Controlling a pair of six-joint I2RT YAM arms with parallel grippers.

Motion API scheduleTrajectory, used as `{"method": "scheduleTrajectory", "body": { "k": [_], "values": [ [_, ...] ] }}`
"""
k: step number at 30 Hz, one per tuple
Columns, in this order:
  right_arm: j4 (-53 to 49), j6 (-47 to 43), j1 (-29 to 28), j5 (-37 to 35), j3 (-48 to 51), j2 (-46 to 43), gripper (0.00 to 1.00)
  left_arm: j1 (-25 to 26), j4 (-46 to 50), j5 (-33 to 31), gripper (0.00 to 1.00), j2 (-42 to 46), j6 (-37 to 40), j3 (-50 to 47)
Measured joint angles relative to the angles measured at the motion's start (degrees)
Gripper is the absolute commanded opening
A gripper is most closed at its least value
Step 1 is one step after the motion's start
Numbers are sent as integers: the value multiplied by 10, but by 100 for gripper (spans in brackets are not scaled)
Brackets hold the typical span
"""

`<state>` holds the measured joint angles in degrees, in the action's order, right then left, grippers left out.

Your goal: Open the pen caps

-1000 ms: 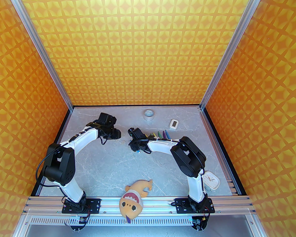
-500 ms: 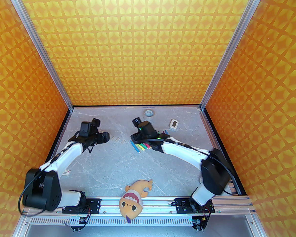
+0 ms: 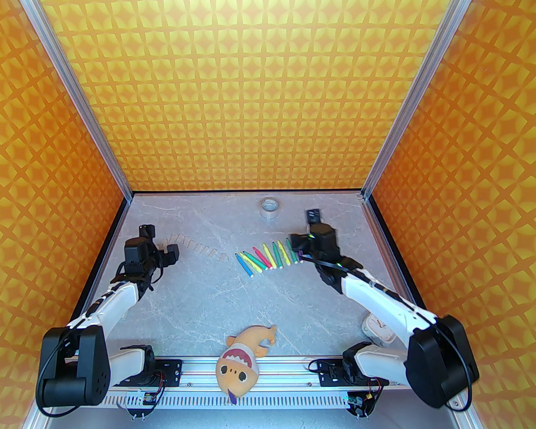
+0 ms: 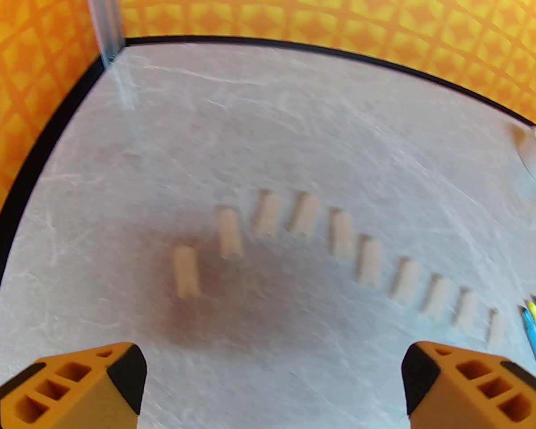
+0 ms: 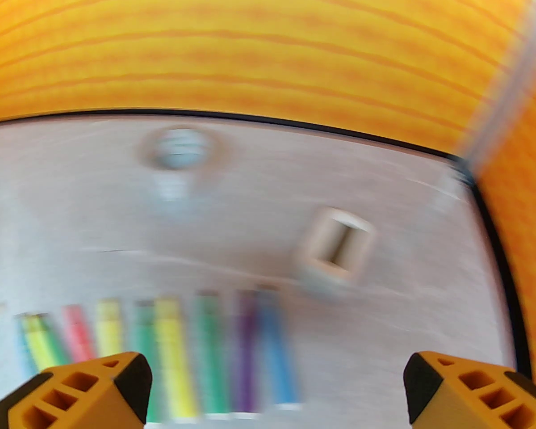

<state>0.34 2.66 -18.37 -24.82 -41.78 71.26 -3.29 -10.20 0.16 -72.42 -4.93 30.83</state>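
The left fingers (image 4: 71, 387), orange with black tips, are spread wide apart with nothing between them. They hover above the grey marbled worktop (image 4: 295, 119). Just ahead of them the pen caps (image 4: 341, 239) lie loose on the worktop in a curved row of about ten. They are short, pale, translucent tubes, side by side with small gaps, and blur makes the count uncertain. The row runs from near the left fingers towards the middle of the worktop and ends just beside the markers (image 3: 268, 259).

The right fingers (image 5: 80, 387) are also spread wide and grip nothing. Below and between them lies the row of slim markers, set close together and roughly parallel: blue, lime, green, pink, yellow, green, yellow, green, purple and blue, all blurred in the right wrist view. Seen from above, their tips are bare, and the caps lie well apart from most of them, on the left half of the worktop.

Beyond the markers a small white rectangular device (image 5: 337, 250) sits near the back right corner. A roll of clear tape (image 3: 269, 206) lies at the back edge. A plush shark toy (image 3: 243, 355) rests on the front rail between the arm bases. A white clock (image 3: 377, 329) lies partly under the right arm.
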Motion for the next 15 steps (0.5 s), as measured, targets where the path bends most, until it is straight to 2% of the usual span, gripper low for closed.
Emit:
{"method": "scheduleTrajectory", "body": {
  "k": [6, 11, 15],
  "values": [
    [82, 0, 57, -33, 55, 14, 98, -1, -172, -8, 99, -23, 29, -92],
    [172, 0, 101, -29, 97, 72, 98, -2, -256, -13, 99, -34, 46, -114],
    [287, -4, 105, -10, 157, 91, 98, -7, -307, -14, 99, -44, 45, -114]
  ]
}}
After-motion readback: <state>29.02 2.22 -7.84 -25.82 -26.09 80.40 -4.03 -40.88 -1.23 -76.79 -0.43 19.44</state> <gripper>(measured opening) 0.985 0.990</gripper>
